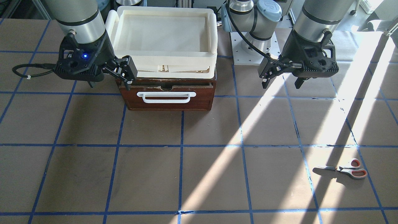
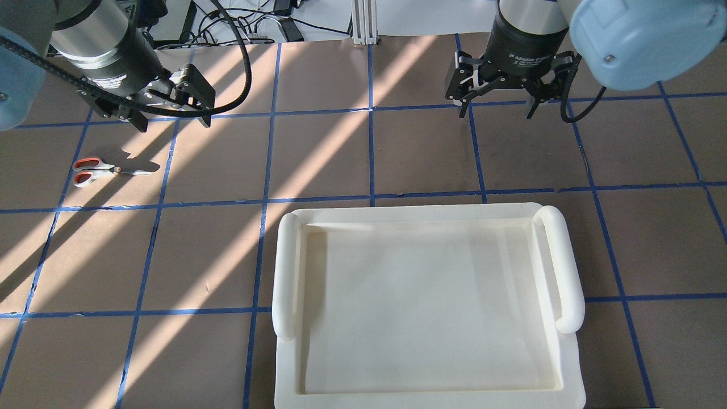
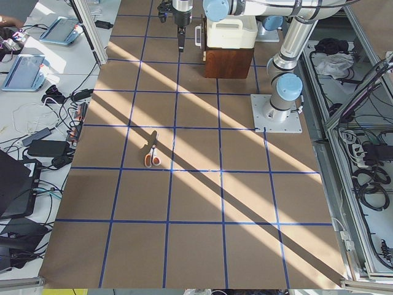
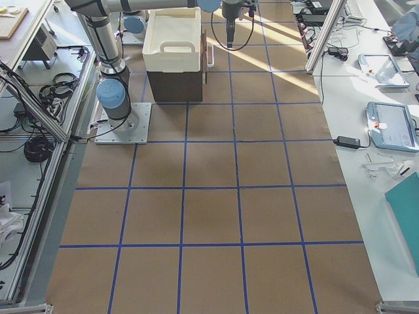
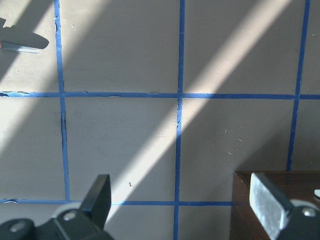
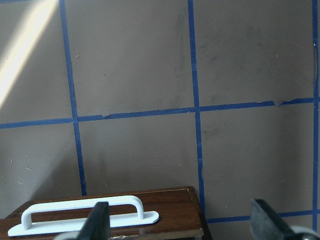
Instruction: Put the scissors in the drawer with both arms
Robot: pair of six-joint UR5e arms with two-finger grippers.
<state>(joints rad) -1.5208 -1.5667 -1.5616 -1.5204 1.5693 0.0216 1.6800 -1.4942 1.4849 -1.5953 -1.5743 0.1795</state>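
The scissors (image 1: 345, 169) lie flat on the table, grey handles with orange-red loops; they also show in the overhead view (image 2: 93, 168) and the exterior left view (image 3: 151, 150). The drawer (image 1: 168, 96) is dark reddish-brown wood with a white bar handle (image 1: 166, 97) and is pushed in. My left gripper (image 1: 282, 83) is open and empty, above the table between drawer and scissors. My right gripper (image 1: 109, 79) is open and empty, beside the drawer's other corner. The right wrist view shows the drawer front (image 6: 175, 210) just below the fingers. The left wrist view shows the blade tip (image 5: 20, 44).
A cream-white plastic tray (image 1: 214, 37) sits on top of the drawer's box and hides it in the overhead view (image 2: 287, 272). The left arm's base plate (image 1: 248, 53) stands beside the box. Blue tape lines grid the brown table. Sun stripes cross it.
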